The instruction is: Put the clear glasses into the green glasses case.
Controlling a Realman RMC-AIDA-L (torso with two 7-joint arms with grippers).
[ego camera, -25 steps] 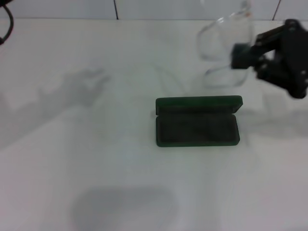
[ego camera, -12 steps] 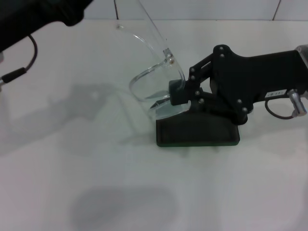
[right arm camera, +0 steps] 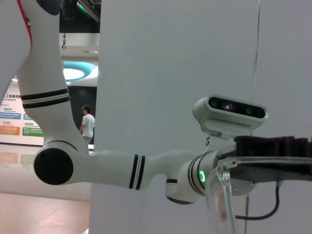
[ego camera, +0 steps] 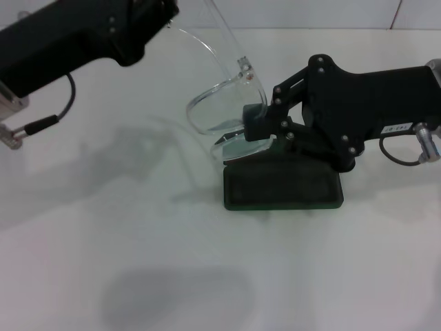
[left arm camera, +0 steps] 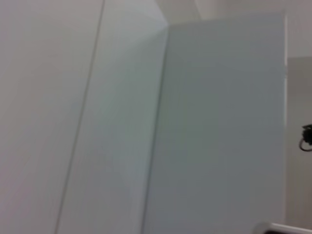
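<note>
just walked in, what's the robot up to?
The right gripper holds the clear glasses by the bridge, just above the back left of the open green glasses case on the white table. The left gripper is at the tip of the raised temple arm. The glasses are not in the case yet.

One clear glasses (ego camera: 224, 103), one green glasses case (ego camera: 282, 187), two end effectors.

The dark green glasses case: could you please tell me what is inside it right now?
The dark green rectangular glasses case shows only dark lining. The transparent plastic glasses, pinched by the right tool, hang above its rear edge. The black right arm covers the lid.
</note>
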